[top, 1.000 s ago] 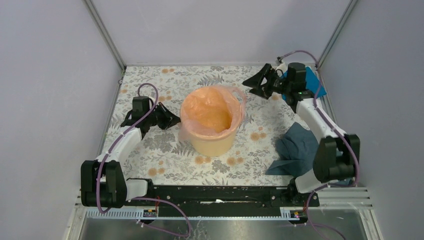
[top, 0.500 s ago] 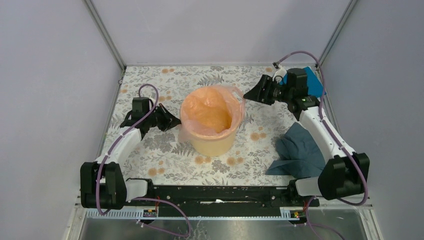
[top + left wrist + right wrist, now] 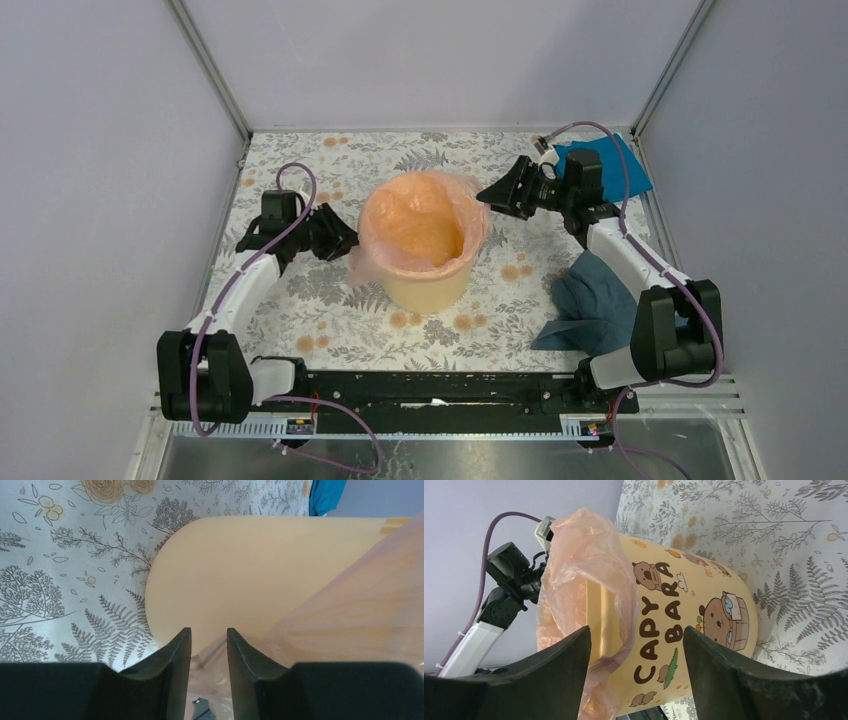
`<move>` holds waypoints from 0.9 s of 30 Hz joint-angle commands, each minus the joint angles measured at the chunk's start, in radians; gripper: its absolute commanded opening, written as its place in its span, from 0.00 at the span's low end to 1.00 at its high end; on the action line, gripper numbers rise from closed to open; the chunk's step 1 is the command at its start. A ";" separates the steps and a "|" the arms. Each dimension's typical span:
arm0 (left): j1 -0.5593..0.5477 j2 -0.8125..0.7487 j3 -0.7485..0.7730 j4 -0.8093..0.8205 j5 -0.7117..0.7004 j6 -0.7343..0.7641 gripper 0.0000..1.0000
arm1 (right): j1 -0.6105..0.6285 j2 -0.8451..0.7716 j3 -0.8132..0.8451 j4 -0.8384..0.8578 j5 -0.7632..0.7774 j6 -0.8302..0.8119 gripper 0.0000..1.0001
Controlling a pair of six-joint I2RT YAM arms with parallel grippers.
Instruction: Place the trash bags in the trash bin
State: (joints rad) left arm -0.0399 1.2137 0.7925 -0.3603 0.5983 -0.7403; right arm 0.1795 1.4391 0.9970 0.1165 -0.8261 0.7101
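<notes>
The yellow-orange trash bin [image 3: 430,285] stands mid-table. The pale-pink trash bag [image 3: 420,225] lines it, with its edges draped over the rim. My left gripper [image 3: 347,240] is at the bin's left side. In the left wrist view its jaws [image 3: 207,632] stand narrowly apart with bag film [image 3: 360,600] showing between them, against the bin wall [image 3: 240,570]. My right gripper [image 3: 487,195] is open and empty just off the bin's right rim. In the right wrist view its fingers [image 3: 636,632] frame the bin [image 3: 704,615] and a loose bag flap [image 3: 579,560].
A bright blue cloth [image 3: 605,165] lies at the far right corner and also shows in the left wrist view [image 3: 325,495]. A grey-blue cloth [image 3: 595,300] lies crumpled near the right arm. Grey enclosure walls stand close on three sides.
My right gripper has moved only a little, near the bin's right rim. The bag's left edge is now drawn further out over the rim toward my left gripper.
</notes>
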 commanded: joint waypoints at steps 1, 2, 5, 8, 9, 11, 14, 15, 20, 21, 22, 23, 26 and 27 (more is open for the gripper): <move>0.005 -0.074 0.076 -0.069 -0.067 0.049 0.48 | 0.002 0.014 -0.020 0.190 -0.066 0.117 0.73; 0.005 -0.099 0.083 -0.096 -0.096 0.058 0.57 | 0.002 0.021 -0.024 0.203 -0.071 0.129 0.71; 0.005 -0.181 0.116 -0.213 -0.212 0.091 0.83 | 0.002 0.020 -0.050 0.212 -0.058 0.129 0.56; 0.005 -0.267 0.132 -0.311 -0.307 0.098 0.99 | 0.002 0.007 -0.067 0.180 -0.015 0.096 0.41; 0.005 -0.296 0.126 -0.331 -0.321 0.090 0.99 | 0.002 0.006 -0.073 0.181 -0.008 0.095 0.37; 0.005 -0.348 0.096 -0.343 -0.309 0.059 0.99 | 0.002 0.009 -0.080 0.184 -0.001 0.092 0.25; 0.005 -0.388 0.032 -0.326 -0.254 0.010 0.94 | 0.001 0.013 -0.095 0.201 0.006 0.101 0.16; 0.005 -0.389 0.010 -0.313 -0.225 -0.004 0.92 | 0.002 0.012 -0.101 0.204 0.011 0.102 0.15; 0.003 -0.371 -0.135 -0.159 -0.027 -0.077 0.98 | 0.001 0.004 -0.118 0.204 0.028 0.095 0.13; 0.001 -0.352 -0.155 -0.131 0.005 -0.087 0.99 | 0.002 0.002 -0.120 0.204 0.029 0.094 0.12; -0.003 -0.330 -0.168 -0.112 0.029 -0.095 0.98 | 0.002 0.000 -0.123 0.203 0.030 0.094 0.12; -0.010 -0.308 -0.179 -0.095 0.042 -0.104 0.98 | 0.002 -0.001 -0.126 0.203 0.032 0.093 0.12; -0.042 -0.271 -0.210 -0.029 0.046 -0.133 0.97 | 0.002 -0.008 -0.130 0.200 0.039 0.091 0.10; -0.056 -0.266 -0.223 0.013 0.050 -0.151 0.97 | 0.001 -0.009 -0.130 0.202 0.040 0.090 0.10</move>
State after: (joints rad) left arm -0.0586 0.9344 0.5907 -0.5346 0.5652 -0.8234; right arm 0.1795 1.4578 0.8715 0.2779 -0.8013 0.8120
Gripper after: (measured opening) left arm 0.973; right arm 0.110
